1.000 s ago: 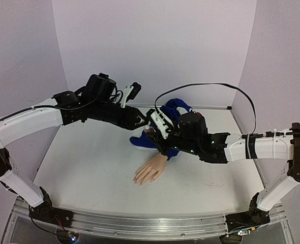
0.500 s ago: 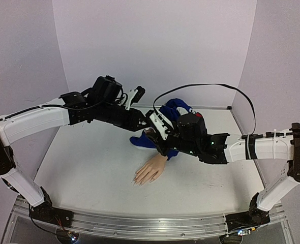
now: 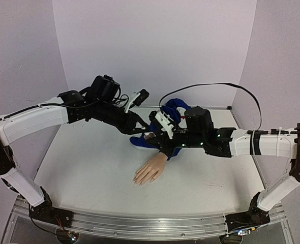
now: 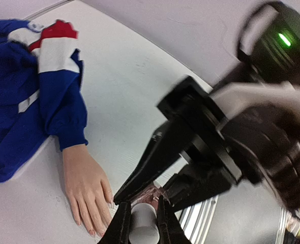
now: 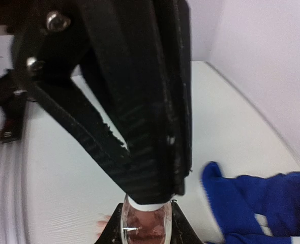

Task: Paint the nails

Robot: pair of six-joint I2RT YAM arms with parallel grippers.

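Nails (image 4: 91,233) on one mannequin hand (image 3: 151,170); one bottle (image 5: 142,226) in both arms' fingers (image 4: 120,229).

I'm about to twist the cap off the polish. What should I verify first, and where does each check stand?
1. The left gripper is shut on the white cap: ok.
2. The right gripper is shut on the polish bottle: ok.
3. The cap is off the bottle: not ok. It sits on the neck in the right wrist view.
4. The mannequin hand lies flat and palm down, away from both grippers: ok.
5. The nails are exposed, with nothing covering them: ok.
6. Whether the nails already have polish on them: cannot tell, they are too small in these views.
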